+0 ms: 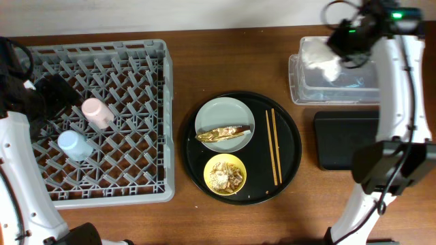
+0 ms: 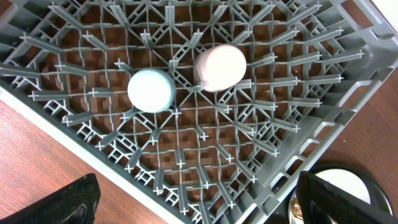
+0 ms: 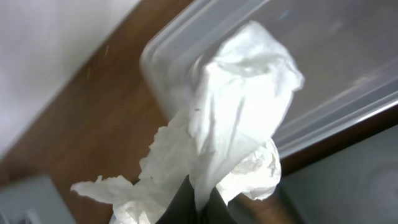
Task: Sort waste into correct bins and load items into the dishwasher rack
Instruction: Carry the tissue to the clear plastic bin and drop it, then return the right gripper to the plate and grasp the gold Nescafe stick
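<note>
My right gripper [image 1: 338, 56] is shut on the crumpled white paper napkin [image 3: 230, 124] and holds it over the left end of the clear tub [image 1: 334, 82]. My left gripper [image 2: 193, 205] is open and empty above the grey dishwasher rack [image 1: 136, 187], near its left side. The pink cup [image 1: 97, 111] and the light-blue cup [image 1: 74, 144] sit in the rack. On the round black tray [image 1: 289, 146] the grey plate [image 1: 225, 117] carries the gold-brown wrapper [image 1: 223, 133], the yellow bowl [image 1: 225, 174] holds beige scraps, and the chopsticks [image 1: 272, 146] lie to the right.
The shallow black rectangular tray [image 1: 344, 139] lies in front of the clear tub at the right. My right arm's elbow is beside it. A pale wall runs along the table's far edge.
</note>
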You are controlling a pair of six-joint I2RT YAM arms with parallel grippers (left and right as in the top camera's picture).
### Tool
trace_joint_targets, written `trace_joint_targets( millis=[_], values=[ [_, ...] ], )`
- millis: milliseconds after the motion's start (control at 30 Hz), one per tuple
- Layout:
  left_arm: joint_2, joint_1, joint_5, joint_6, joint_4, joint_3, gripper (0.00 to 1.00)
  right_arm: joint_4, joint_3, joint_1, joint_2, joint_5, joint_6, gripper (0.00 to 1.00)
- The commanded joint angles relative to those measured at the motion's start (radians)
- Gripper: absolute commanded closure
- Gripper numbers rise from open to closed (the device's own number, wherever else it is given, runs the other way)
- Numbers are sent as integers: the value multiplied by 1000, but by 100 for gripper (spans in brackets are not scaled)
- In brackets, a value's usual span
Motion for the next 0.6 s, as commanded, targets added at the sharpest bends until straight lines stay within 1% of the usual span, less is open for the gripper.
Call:
trace_joint_targets(
  millis=[0, 33, 67, 100, 133, 167, 267, 333, 467, 500, 567],
  values=[
    [-12, 6, 0, 13, 2, 13, 1, 41, 10, -63, 1, 5, -17, 82],
    [-12, 6, 0, 12, 2, 13, 1, 60, 10, -77, 2, 5, -17, 66],
    [-12, 6, 0, 12, 2, 13, 1, 76, 10, -86, 8, 5, -18, 43],
    [-12, 6, 0, 12, 2, 13, 1, 86, 10, -92, 10, 5, -18, 26],
    [-12, 6, 0, 12, 2, 13, 1, 92, 10, -94, 15, 5, -18, 5],
    [-12, 6, 0, 13, 2, 13, 1, 92, 9, -94, 17, 5, -18, 1],
    [-12, 6, 0, 13, 2, 13, 1, 92, 10, -88, 21, -7, -54, 1],
    [-12, 6, 0, 12, 2, 13, 1, 83, 9, -68, 21, -80, -174, 1],
    [-12, 6, 0, 12, 2, 13, 1, 22, 8, -5, 22, -205, -290, 2],
    [-12, 6, 0, 13, 2, 13, 1, -2, 8, 21, 22, -253, -340, 1],
    [-12, 6, 0, 12, 2, 13, 1, -55, 8, 89, 22, -280, -378, 1]
  ],
)
